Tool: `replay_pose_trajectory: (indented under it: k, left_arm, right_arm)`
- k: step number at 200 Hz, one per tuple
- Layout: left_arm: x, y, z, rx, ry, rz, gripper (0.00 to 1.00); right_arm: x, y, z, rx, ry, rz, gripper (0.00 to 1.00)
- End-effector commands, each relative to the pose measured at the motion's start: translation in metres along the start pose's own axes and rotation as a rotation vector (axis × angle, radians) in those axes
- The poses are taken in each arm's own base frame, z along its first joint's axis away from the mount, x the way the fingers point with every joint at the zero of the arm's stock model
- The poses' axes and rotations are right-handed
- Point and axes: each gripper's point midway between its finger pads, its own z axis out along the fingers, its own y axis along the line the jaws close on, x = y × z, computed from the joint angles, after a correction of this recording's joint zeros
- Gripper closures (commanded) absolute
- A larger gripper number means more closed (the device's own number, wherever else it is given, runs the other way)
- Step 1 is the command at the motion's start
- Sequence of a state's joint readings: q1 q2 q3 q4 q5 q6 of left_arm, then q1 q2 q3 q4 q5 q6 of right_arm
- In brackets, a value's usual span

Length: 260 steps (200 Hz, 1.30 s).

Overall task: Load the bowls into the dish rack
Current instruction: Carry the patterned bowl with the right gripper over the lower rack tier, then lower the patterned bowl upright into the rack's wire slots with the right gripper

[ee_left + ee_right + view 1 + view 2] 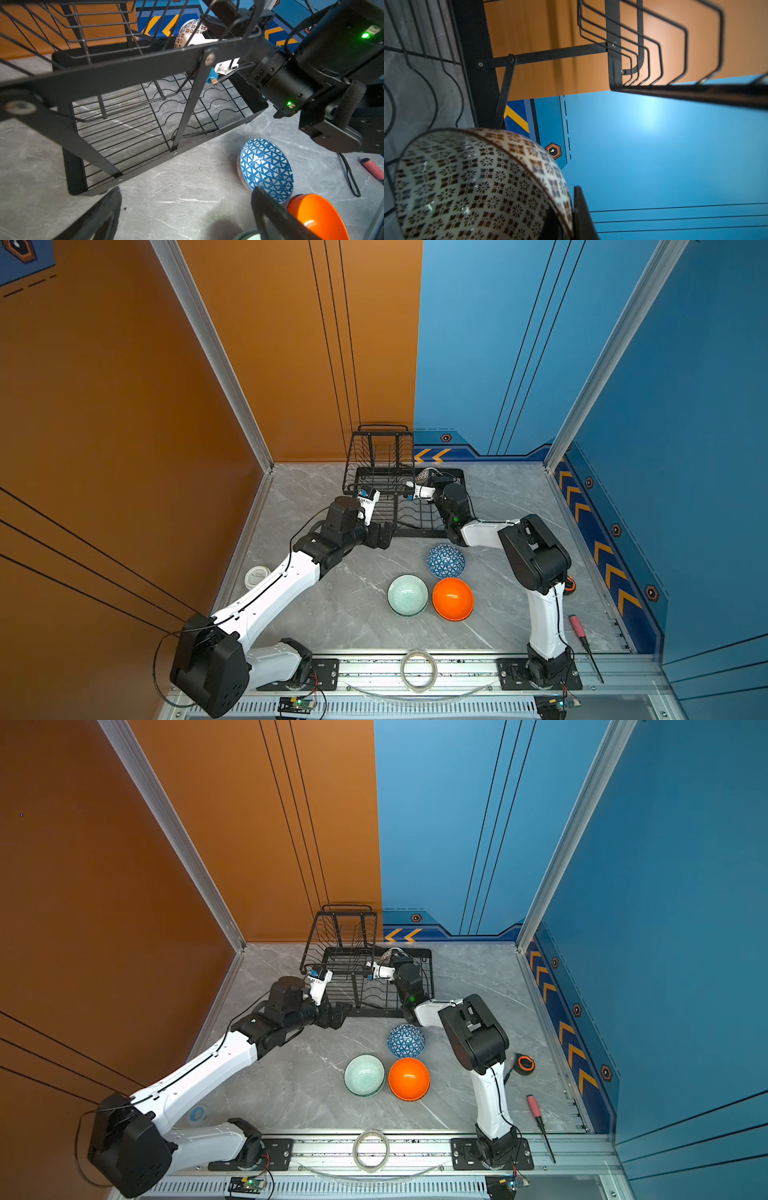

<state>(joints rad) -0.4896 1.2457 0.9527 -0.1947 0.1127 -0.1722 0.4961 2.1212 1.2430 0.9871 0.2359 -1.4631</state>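
I count four bowls: blue (445, 561), mint (407, 595) and orange (453, 598) lie loose. My right gripper (432, 480) pinches the white bowl (467, 187) over the rack (419, 534). My left gripper (383, 536) is spread wide.

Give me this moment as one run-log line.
right hand: shut on lattice bowl, at dish rack lower tray | left hand: open, empty | table: blue bowl, mint bowl, orange bowl

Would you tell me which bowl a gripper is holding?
The white dark-lattice bowl, gripped by the right gripper at the dish rack; the blue bowl, mint bowl and orange bowl sit on the table.
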Motion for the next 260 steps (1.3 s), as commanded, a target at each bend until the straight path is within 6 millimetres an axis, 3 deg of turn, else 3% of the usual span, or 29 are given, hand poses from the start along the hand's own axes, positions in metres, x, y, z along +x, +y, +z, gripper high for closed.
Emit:
replay_pose_trajectory:
  k: [1,6,12,74,131,260]
  left_arm:
    - [-0.006,0.009,-0.004,-0.050,0.036,0.012,0.02]
    - [-0.002,0.009,-0.003,-0.053,0.050,0.013,0.02]
    - [-0.016,0.007,-0.007,-0.053,0.025,0.017,0.02]
    - [-0.028,0.007,-0.004,-0.059,0.043,0.027,0.02]
    - [-0.024,0.006,-0.004,-0.055,0.050,0.026,0.02]
    - [-0.021,0.006,-0.003,-0.053,0.057,0.022,0.02]
  right_arm:
    - [-0.010,-0.033,0.011,0.125,-0.041,0.018,1.00]
    - [-0.012,-0.033,0.013,0.125,-0.044,0.019,1.00]
    - [-0.014,-0.030,0.015,0.122,-0.048,0.018,1.00]
    - [-0.022,-0.019,0.037,0.134,-0.071,0.023,1.00]
    - [-0.024,-0.007,0.051,0.171,-0.072,0.031,1.00]
    - [-0.037,0.001,0.068,0.230,-0.091,0.049,1.00]
